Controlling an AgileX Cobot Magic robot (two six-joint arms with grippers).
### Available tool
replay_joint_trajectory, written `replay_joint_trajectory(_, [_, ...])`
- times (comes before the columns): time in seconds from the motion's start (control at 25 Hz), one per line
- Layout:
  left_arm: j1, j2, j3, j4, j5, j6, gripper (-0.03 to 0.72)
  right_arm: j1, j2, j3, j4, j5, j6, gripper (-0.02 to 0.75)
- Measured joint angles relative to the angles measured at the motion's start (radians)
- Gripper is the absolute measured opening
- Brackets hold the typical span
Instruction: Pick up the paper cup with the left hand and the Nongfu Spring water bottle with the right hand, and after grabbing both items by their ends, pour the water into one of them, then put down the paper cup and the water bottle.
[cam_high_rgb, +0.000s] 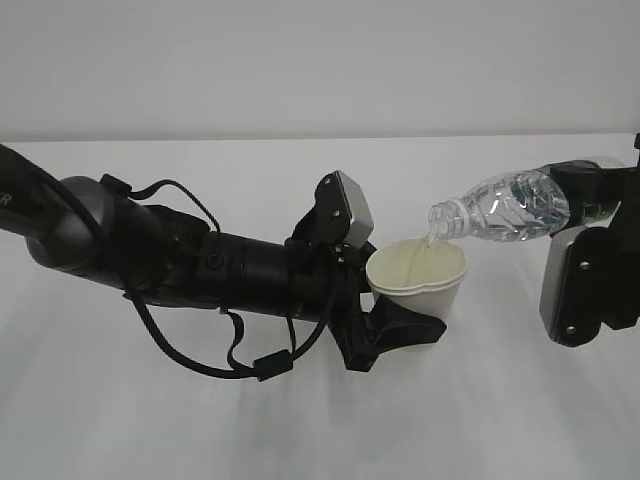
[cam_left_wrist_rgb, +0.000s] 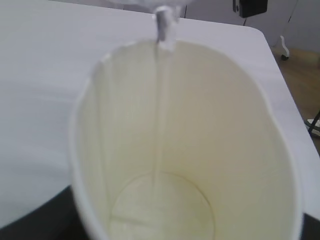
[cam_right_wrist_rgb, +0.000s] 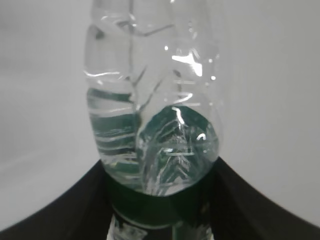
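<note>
My left gripper (cam_high_rgb: 402, 328) is shut on the lower body of the white paper cup (cam_high_rgb: 415, 285), holding it upright above the table. My right gripper (cam_high_rgb: 583, 195) is shut on the base end of the Nongfu Spring water bottle (cam_high_rgb: 505, 208). The bottle is tipped nearly level, with its open mouth over the cup's rim. A thin stream of water (cam_high_rgb: 431, 240) runs into the cup. In the left wrist view the stream (cam_left_wrist_rgb: 160, 105) falls down the cream inside of the cup (cam_left_wrist_rgb: 210, 140). The right wrist view shows the clear ribbed bottle (cam_right_wrist_rgb: 155, 100) between black fingers (cam_right_wrist_rgb: 60, 210), with its green label (cam_right_wrist_rgb: 155, 205) low down.
The white table (cam_high_rgb: 300, 430) spreads under both arms, with a pale wall behind it. In the left wrist view the table's right edge (cam_left_wrist_rgb: 280, 65) ends at a brown floor, and a dark object (cam_left_wrist_rgb: 250, 6) sits beyond the far edge.
</note>
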Motion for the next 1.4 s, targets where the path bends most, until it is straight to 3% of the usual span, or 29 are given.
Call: replay_joint_trajectory(1.4, [0.0,0.0,0.0,0.0,0.0,0.0,0.454,0.0,0.0,0.0,0.0,0.0,-0.008,0.403])
